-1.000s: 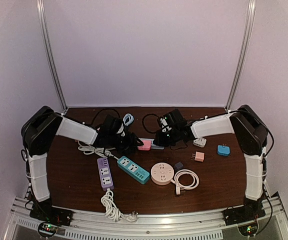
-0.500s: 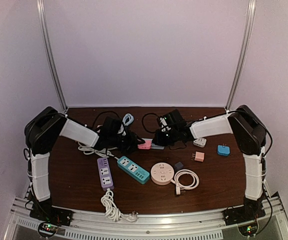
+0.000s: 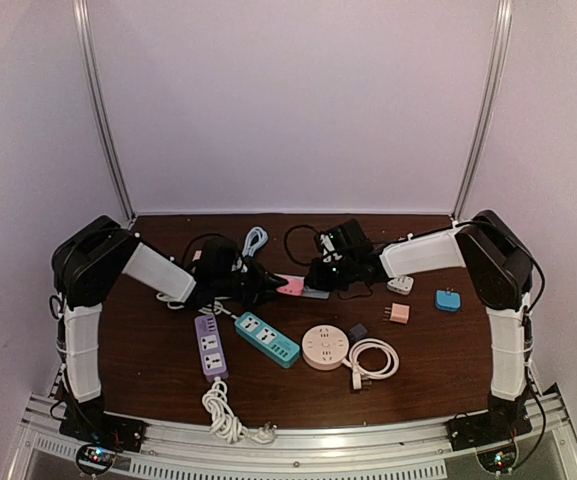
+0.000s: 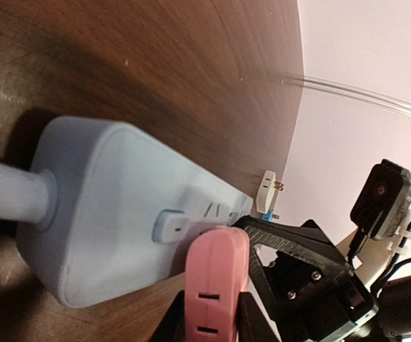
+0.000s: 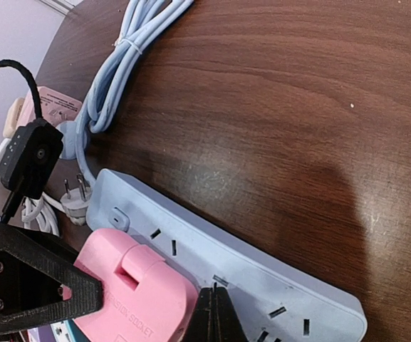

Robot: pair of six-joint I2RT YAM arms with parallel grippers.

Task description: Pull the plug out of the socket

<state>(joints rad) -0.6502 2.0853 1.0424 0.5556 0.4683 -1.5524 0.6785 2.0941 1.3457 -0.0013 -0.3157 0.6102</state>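
1. Nearby, a purple power strip (image 3: 210, 345), a teal strip (image 3: 267, 339), a round pink socket (image 3: 324, 347), a coiled white cable (image 3: 373, 358) and small adapters (image 3: 399, 313) are lying apart from both grippers.
2. Compared with a second ago, the left arm is at about the same height, with its fingers narrower.
3. The left gripper (image 3: 271, 287) is pinching the pink plug (image 4: 216, 285), which is sitting in the pale-blue strip (image 4: 112, 206) mid-table. The right gripper (image 5: 214, 317), fingers pressed together, is pressing on that strip.
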